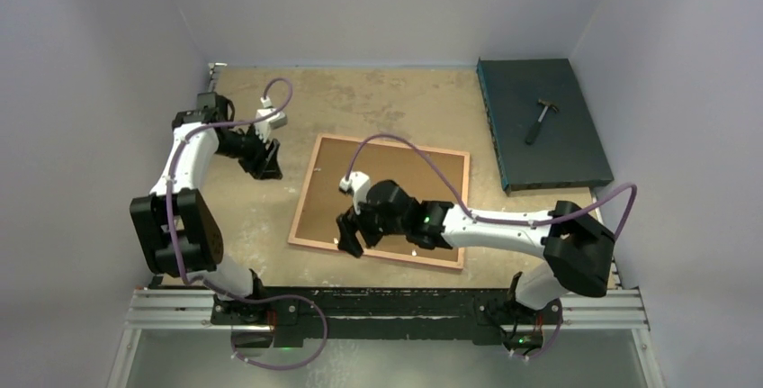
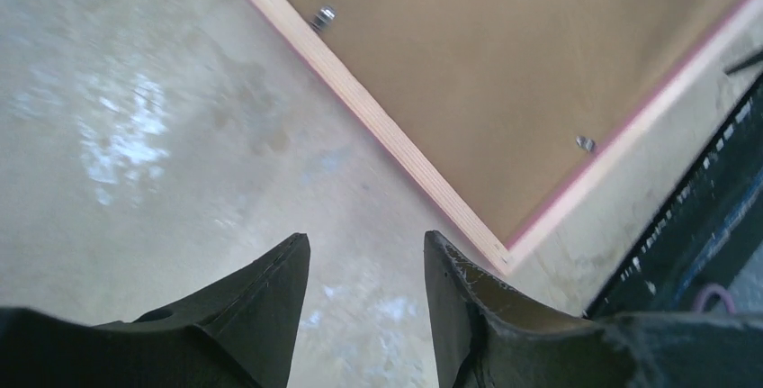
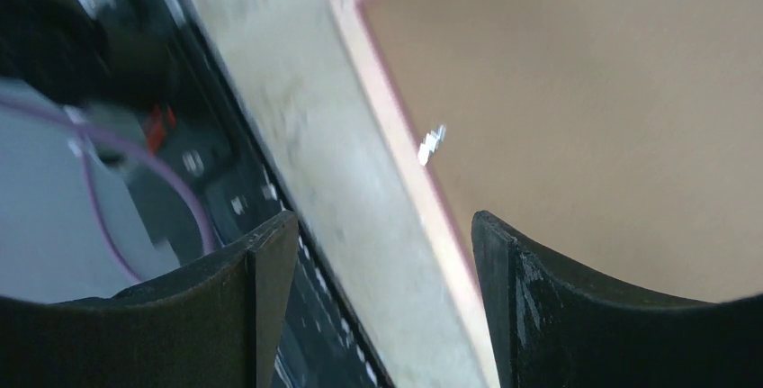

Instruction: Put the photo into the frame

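Frame (image 1: 306, 193): lies flat, back upward, on the middle of the tabletop (image 1: 378, 100); light wood rails showing, a pink line along the outer edge
Backing board (image 1: 396, 176): brown, seated inside the rails and filling the opening; whatever is beneath it is hidden
Metal tabs (image 2: 324, 17): small, on the board just inside the rails
Right pincer (image 1: 351, 242): fingers spread, nothing between them, above the near-left corner of the frame
Left pincer (image 1: 264, 161): fingers spread, nothing between them, over bare tabletop left of the frame, apart from it
Dark flat case (image 1: 513, 100): far right of the tabletop, well apart from the frame
Hammer (image 1: 541, 119): lying on the case
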Robot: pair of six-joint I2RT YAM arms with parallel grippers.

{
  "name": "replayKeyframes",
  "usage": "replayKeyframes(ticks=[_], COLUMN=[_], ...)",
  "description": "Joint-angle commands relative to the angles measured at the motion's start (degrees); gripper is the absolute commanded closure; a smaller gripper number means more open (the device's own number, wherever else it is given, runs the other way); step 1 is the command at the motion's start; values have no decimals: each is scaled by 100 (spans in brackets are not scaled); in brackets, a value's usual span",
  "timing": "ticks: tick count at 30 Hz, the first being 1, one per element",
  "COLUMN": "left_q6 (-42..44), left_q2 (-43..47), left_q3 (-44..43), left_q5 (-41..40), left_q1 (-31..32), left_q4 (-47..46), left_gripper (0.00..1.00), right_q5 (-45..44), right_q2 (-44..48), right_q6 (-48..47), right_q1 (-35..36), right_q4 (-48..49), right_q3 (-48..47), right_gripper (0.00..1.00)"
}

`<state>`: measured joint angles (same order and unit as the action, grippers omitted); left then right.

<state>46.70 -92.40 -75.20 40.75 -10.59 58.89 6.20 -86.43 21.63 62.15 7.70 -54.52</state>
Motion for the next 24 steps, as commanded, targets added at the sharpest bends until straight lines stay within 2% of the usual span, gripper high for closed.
replayKeyframes(ticks=[1,8,17,21,24], left_q6=[1120,983,534,398,410], left_q2=[628,1205,1834,2037,2094], left_q3=[684,1260,1578,1607,1635], left_q5=[-86,-318,-801,-704,-559], left_q1=[17,13,13,13,10], left_q4=[726,609,-285,-565,-630], left_gripper=[51,48,46,44,41], right_q5=[-586,-1010,-1531,-1696,-1867], right_q2=[111,-41,-561,-692,-745], right_q6=[-529,-550,-542,-527,-507], right_q1=[355,658,882,993,1057], right_q4=[-410,-282,-309,-287,-290], right_q3=[418,618,491,510,502], right_gripper=[26,27,38,39,44])
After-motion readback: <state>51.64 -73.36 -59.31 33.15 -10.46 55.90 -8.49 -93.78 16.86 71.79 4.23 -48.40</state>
